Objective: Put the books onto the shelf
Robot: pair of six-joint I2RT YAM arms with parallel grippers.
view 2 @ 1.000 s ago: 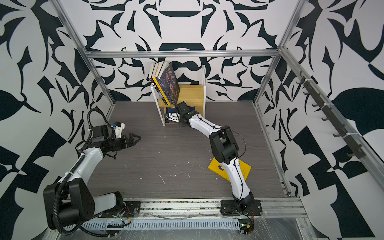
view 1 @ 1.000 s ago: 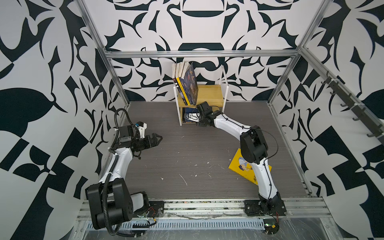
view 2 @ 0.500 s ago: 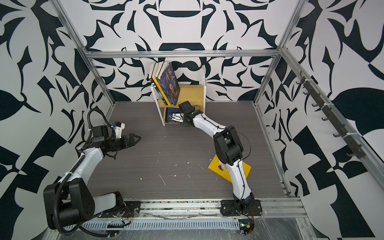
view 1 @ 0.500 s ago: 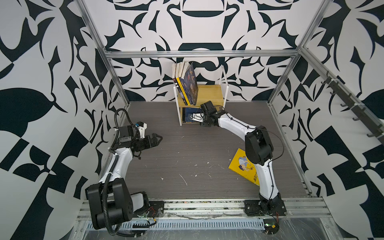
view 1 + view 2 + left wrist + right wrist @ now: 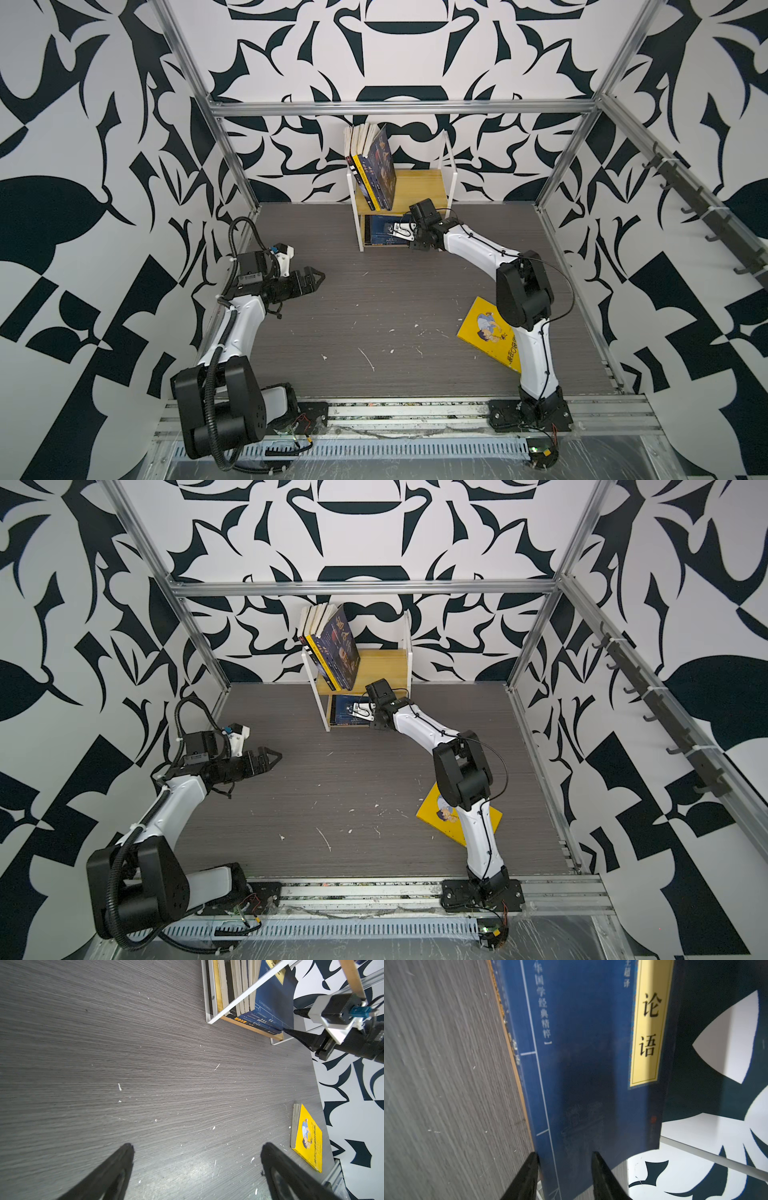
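The shelf stands at the back wall. Several books lean upright on its upper board. Navy books lie stacked flat on the lower board. My right gripper is at that stack's front corner. Its jaws stand apart, either side of the edge of the top navy book with the yellow label. A yellow cartoon book lies on the floor, partly under the right arm. My left gripper hovers open and empty at the left.
The right arm's elbow hangs over the yellow book. A rail of hooks runs along the right wall. Aluminium posts frame the grey wood-grain floor, which is flecked with white scraps.
The right gripper has slid a little to the right along the front of the lower tier, and its elbow has swung right. The left arm has not moved.
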